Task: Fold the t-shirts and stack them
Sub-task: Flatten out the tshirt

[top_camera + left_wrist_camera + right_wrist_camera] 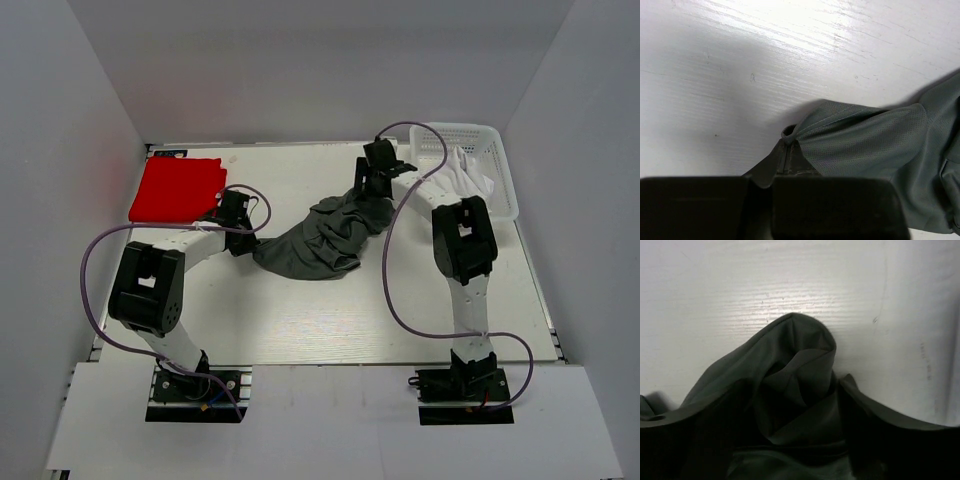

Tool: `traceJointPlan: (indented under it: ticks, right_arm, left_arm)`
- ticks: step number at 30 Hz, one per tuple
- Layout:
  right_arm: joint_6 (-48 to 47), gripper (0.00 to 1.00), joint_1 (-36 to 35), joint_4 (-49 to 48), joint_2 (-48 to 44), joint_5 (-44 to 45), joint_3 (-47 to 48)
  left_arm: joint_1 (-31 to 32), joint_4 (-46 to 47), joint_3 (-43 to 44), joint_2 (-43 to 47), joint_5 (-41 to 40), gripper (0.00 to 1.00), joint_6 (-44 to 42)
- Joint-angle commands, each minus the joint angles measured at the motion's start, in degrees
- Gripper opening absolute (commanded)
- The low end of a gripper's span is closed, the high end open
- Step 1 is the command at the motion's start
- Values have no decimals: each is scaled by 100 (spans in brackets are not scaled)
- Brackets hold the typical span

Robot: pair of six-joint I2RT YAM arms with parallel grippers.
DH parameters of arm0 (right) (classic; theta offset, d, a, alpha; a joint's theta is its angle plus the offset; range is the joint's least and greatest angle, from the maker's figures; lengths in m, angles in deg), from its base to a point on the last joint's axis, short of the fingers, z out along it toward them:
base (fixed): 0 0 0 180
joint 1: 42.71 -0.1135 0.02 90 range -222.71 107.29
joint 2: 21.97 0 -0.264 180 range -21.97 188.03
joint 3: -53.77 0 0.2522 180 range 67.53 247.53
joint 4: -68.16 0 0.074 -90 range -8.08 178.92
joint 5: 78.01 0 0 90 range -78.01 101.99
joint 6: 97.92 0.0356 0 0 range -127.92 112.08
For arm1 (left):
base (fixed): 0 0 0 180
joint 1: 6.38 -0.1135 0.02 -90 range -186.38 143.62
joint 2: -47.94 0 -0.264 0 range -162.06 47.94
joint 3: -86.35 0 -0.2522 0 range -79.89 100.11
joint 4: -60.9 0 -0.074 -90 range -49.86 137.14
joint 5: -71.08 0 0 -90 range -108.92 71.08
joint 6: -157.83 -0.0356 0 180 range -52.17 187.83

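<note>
Left gripper (787,150) is clamped on a fold of the dark grey t-shirt (318,240), which lies crumpled mid-table. Right gripper (790,432) gapes wide, grey cloth bunched between its shadowed fingers. The table (300,320) is white and the walls are grey. A red t-shirt (175,190) lies folded far left. A white t-shirt (470,178) sits in the basket (503,170), partly hidden by the right arm.

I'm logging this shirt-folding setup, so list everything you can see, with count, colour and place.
red t-shirt: one, bright red, folded flat, far left of the table
grey t-shirt: one, dark grey, crumpled, middle of the table
white t-shirt: one, white, bunched in the basket
basket: one, white lattice, far right corner
table: one, white
cables: two, purple, one looping along each arm
left arm, right arm: two, black and white, bolted at the near edge
left claw: one, black, shut on the grey t-shirt's left edge
right claw: one, black, open around a fold at its far right end
</note>
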Motion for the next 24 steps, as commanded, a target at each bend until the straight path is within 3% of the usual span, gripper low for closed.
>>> traceJointPlan:
  ticks: [1, 4, 5, 8, 15, 20, 24]
  right_arm:
    - [97, 73, -20, 59, 185, -390, 349]
    - [141, 40, 32, 67, 309, -391, 428]
    - [141, 20, 59, 76, 317, -347, 437]
    - [46, 4, 85, -73, 116, -119, 394]
    - [-614, 0, 76, -730, -1359, 523, -89]
    - [-1088, 0, 76, -1933, -3466, 673, -1528]
    - [-1510, 0, 85, -2235, -4847, 620, -2172]
  left_arm:
    - [14, 35, 6, 252, -90, 0, -8]
    - [14, -18, 58, 251, -90, 0, -8]
    - [14, -18, 59, 251, -90, 0, -8]
    - [14, -149, 277, 251, -195, 0, -8]
    - [14, -633, 1113, 997, -924, 0, -8]
    - [14, -441, 1228, 2200, -1424, 0, -8]
    - [14, -562, 1447, 3194, -2048, 0, 131]
